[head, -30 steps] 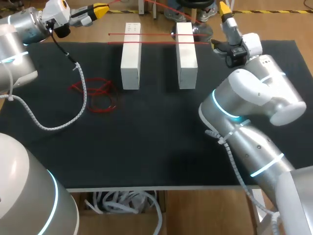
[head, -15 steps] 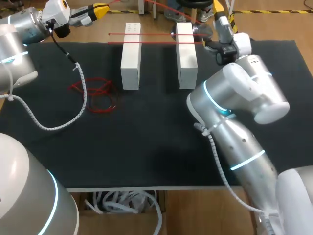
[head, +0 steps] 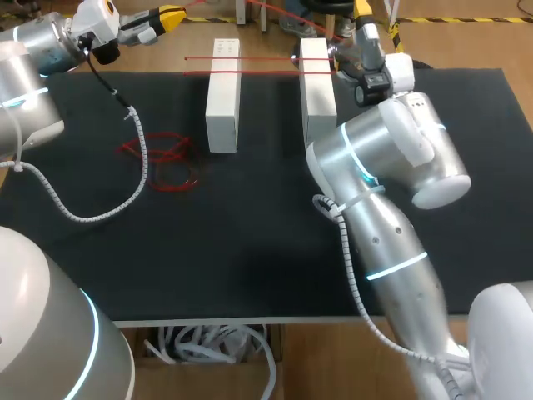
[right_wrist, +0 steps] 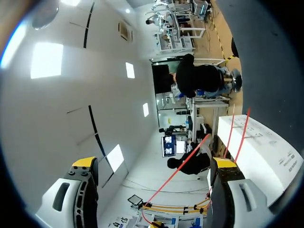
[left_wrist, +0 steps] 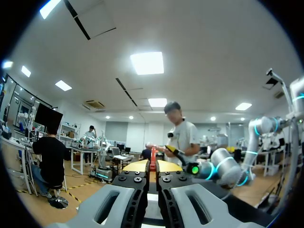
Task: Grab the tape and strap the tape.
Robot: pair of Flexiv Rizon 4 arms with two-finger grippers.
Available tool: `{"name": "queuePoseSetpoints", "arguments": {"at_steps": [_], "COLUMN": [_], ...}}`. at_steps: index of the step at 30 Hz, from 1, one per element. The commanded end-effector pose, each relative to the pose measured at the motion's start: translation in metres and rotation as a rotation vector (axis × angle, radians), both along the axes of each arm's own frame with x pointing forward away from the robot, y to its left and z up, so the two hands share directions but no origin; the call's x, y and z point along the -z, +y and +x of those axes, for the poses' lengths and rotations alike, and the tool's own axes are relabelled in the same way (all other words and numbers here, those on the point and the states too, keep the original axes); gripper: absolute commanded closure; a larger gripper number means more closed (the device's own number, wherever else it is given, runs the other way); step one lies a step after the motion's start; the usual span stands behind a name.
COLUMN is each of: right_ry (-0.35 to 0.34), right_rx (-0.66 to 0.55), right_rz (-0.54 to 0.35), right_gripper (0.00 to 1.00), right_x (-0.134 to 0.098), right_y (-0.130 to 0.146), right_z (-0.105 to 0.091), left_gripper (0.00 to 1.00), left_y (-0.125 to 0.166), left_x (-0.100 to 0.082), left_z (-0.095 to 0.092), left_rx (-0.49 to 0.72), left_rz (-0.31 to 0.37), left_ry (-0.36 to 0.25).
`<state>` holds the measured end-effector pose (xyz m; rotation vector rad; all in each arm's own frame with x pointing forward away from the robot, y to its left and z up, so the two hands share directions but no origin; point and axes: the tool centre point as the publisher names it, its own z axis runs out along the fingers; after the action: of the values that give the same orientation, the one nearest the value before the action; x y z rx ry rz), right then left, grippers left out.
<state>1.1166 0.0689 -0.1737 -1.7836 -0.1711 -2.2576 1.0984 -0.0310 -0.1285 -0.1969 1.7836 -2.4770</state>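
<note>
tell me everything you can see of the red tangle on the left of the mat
The red tangle is a thin, wiry-looking strand in loose overlapping loops, lying flat on the black mat, beside the left white block but apart from it. My left arm's white coiled cable crosses its left part. No jaws touch it.

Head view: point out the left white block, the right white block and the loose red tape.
left white block [head: 222, 98], head view, middle of its top face
right white block [head: 316, 82], head view, its top face
loose red tape [head: 172, 153], head view, strand mid-tangle
</note>
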Motion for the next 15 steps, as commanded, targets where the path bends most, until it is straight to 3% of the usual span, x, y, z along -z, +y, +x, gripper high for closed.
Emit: {"name": "queuePoseSetpoints", "arguments": {"at_steps": [1,2,3,4,5,8,12,13,15], "right_ry": [-0.072,-0.077,-0.079,-0.083,-0.086,-0.083,-0.080,-0.080,-0.078], "right_rx": [0.041,0.042,0.044,0.049,0.052,0.065,0.073,0.074,0.075], "right_rz": [0.016,0.017,0.016,0.014,0.010,-0.001,-0.010,-0.014,-0.018], "right_gripper": [0.00,0.00,0.07,0.56,0.70,0.76,0.63,0.69,0.70], "right_x": [0.006,0.006,0.005,0.005,0.005,0.007,0.011,0.011,0.013], "right_y": [-0.003,-0.004,-0.005,-0.006,-0.006,-0.009,-0.010,-0.010,-0.009], "right_z": [-0.002,-0.002,-0.002,-0.001,-0.001,0.004,0.010,0.011,0.012], "left_gripper": [1.00,1.00,1.00,1.00,1.00,1.00,1.00,1.00,1.00], "left_y": [0.000,0.000,0.000,0.000,0.000,0.000,0.000,0.000,0.000], "left_x": [0.000,0.000,0.000,0.000,0.000,0.000,0.000,0.000,0.000], "left_z": [0.000,0.000,0.000,0.000,0.000,0.000,0.000,0.000,0.000], "left_rx": [-0.001,-0.001,-0.001,-0.001,-0.001,-0.001,-0.001,-0.001,-0.001], "left_rz": [-0.001,-0.001,-0.001,-0.001,-0.001,-0.001,-0.001,-0.001,-0.001], "left_ry": [-0.001,-0.001,-0.001,-0.001,-0.001,-0.001,-0.001,-0.001,-0.001]}}
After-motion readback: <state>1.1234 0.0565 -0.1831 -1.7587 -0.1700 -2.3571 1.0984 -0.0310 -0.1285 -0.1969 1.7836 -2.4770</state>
